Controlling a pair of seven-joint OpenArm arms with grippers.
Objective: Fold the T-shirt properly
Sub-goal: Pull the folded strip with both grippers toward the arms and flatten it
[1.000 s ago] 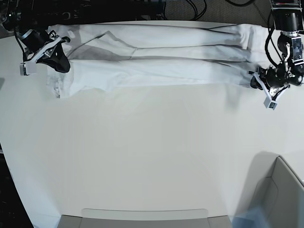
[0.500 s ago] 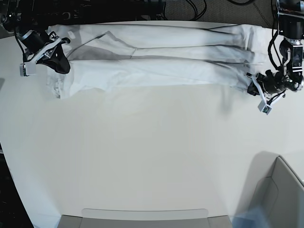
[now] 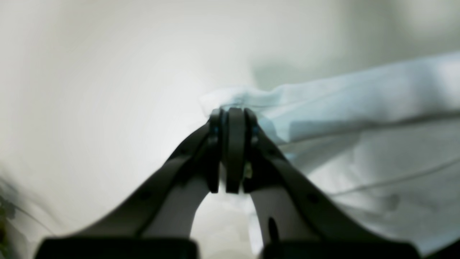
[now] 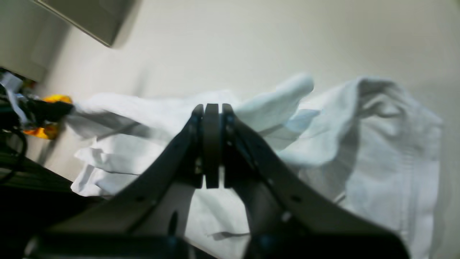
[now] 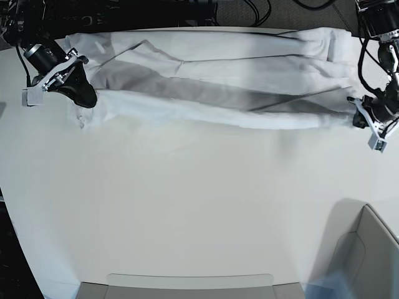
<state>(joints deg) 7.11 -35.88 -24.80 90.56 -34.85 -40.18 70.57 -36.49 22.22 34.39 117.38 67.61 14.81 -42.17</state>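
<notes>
The T-shirt (image 5: 218,84) lies stretched in a long band across the far side of the table (image 5: 187,205) in the base view, its near edge lifted and pulled taut between the two arms, with a grey shadow under the raised fold. The right gripper (image 5: 80,94) pinches the cloth at that view's left end; the left gripper (image 5: 356,116) pinches it at the right end.

In the left wrist view, the left gripper (image 3: 231,118) has its fingers pressed together on a bunched white corner of the T-shirt (image 3: 359,118), which trails away to the right.

In the right wrist view, the right gripper (image 4: 212,111) is likewise clamped on the T-shirt (image 4: 377,151), crumpled folds spreading to both sides.
</notes>
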